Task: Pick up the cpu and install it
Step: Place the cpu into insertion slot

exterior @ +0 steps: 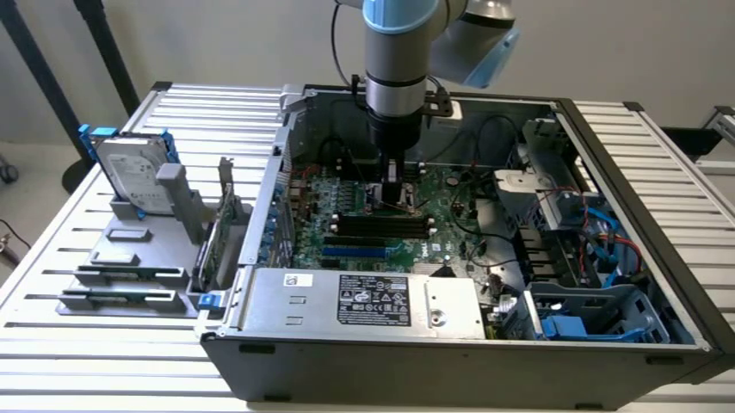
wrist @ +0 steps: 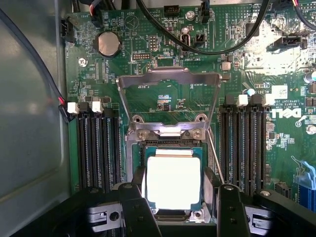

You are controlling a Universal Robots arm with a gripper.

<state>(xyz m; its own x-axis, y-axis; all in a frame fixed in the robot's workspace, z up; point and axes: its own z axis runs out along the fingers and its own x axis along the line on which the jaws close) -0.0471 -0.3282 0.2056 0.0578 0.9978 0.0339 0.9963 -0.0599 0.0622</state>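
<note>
While the claw (wrist: 175, 191) grips the chip (wrist: 173, 181) by its sides over the open socket (wrist: 168, 146), any slight tilt could seat it crooked and damage both.

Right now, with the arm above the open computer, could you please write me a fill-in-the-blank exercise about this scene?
1. The cpu lies at the socket, whose metal load plate is ____, not closed.
2. The round coin battery sits on the green ____.
3. The hard drive with blue rails stands ____ the computer case, on the exterior view's left.
Missing words: open; motherboard; outside.
</note>
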